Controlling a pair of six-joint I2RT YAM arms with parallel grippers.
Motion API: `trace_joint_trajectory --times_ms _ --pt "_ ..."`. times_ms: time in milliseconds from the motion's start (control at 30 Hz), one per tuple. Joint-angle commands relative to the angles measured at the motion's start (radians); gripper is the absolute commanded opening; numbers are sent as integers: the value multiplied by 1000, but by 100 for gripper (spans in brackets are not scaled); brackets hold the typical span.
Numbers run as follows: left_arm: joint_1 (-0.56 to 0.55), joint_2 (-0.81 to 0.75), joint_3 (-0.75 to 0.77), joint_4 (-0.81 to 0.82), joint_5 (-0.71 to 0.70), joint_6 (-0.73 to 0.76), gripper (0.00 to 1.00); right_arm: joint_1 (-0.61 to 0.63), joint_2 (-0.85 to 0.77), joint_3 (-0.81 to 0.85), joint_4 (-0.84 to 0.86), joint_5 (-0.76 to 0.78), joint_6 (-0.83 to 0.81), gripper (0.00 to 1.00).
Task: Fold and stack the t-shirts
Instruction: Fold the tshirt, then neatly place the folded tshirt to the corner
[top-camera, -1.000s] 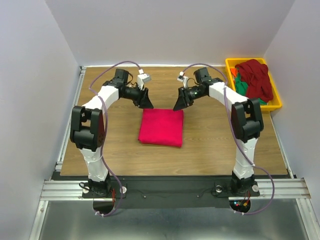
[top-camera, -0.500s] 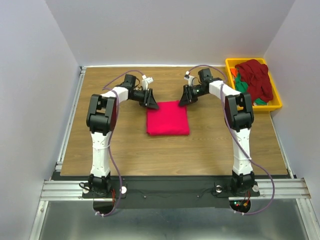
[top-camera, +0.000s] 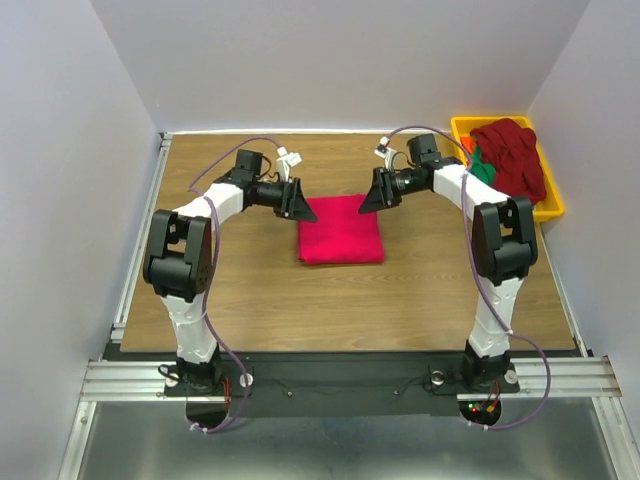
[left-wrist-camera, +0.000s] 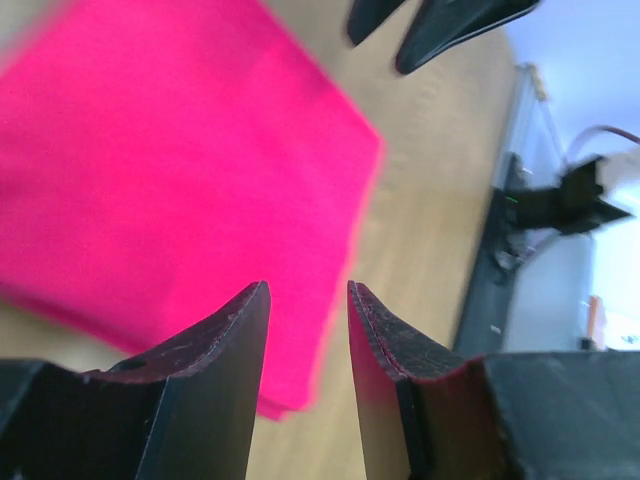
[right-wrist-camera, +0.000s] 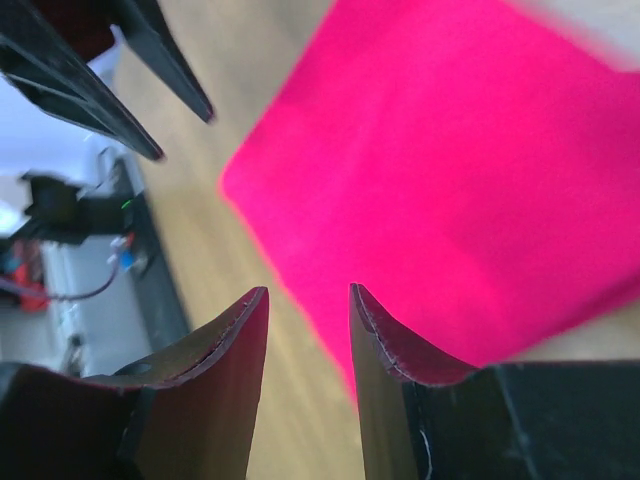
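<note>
Two-armed, stood with elbows raised and forearms angled inward and down over the table (top-camera: 220, 290). Poised the left gripper (top-camera: 300, 208) at the far left corner of the folded crimson-pink t-shirt (top-camera: 340, 230), mid-table, and the right gripper (top-camera: 368, 200) at its far right corner. Showed jaws parted on both, gripping nothing. Noted the maroon t-shirt (top-camera: 512, 150) heaped in the yellow tray (top-camera: 455, 125).

A folded t-shirt (top-camera: 340, 230) lies flat near the middle of the surface (top-camera: 250, 290), with the left tool (top-camera: 303, 210) at its far left corner, the right tool (top-camera: 365, 203) at its far right corner, and a tray (top-camera: 552, 211) at the surface's far right edge holding a heap of t-shirts (top-camera: 512, 155).
</note>
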Motion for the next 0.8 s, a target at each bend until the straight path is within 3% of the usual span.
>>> trace_joint_trajectory --times_ms 0,333,467,500,633,767 --pt "-52 -48 -111 78 52 -59 48 44 -48 -110 22 -70 22 43" --pt "-8 138 -119 75 -124 -44 46 -2 101 -160 36 107 -76 40" --pt "6 97 -112 27 -42 17 45 -6 42 -173 34 95 -71 39" --pt "3 53 -117 3 36 57 45 -6 2 -178 36 51 -53 39" --pt "-11 -64 -134 -63 135 108 46 17 -111 -189 41 -62 80 40" --pt "-47 -153 -178 -80 143 105 46 67 -175 -248 56 -86 120 40"
